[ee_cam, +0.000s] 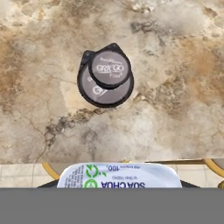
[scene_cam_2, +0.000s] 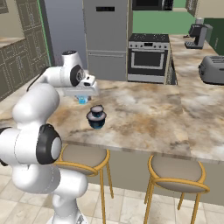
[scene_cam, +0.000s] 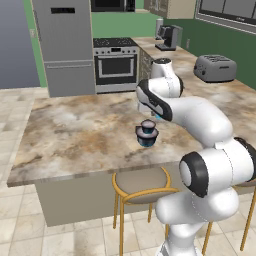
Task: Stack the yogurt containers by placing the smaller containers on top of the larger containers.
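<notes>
The larger container, a wide dark-blue tub (scene_cam: 147,140) (scene_cam_2: 96,122) (ee_cam: 97,94), stands on the marble counter (scene_cam: 75,130). A smaller dark tub with a grey lid (scene_cam: 148,126) (scene_cam_2: 97,109) (ee_cam: 110,68) sits on top of it, slightly off centre. My gripper (scene_cam_2: 82,97) hangs above the counter, a little beyond and to the side of this stack, and is shut on the tiny light-blue cup (scene_cam_2: 82,100) (scene_cam: 157,116). In the hand view the cup's white foil lid (ee_cam: 119,176) lies at the bottom, with the stack farther ahead.
A grey toaster (scene_cam: 215,67) (scene_cam_2: 212,69) stands on the right counter, a coffee machine (scene_cam: 167,37) farther back. Yellow-legged stools (scene_cam: 142,186) (scene_cam_2: 177,173) are tucked under the counter's near edge. Stove (scene_cam: 116,65) and fridge (scene_cam: 65,45) stand behind.
</notes>
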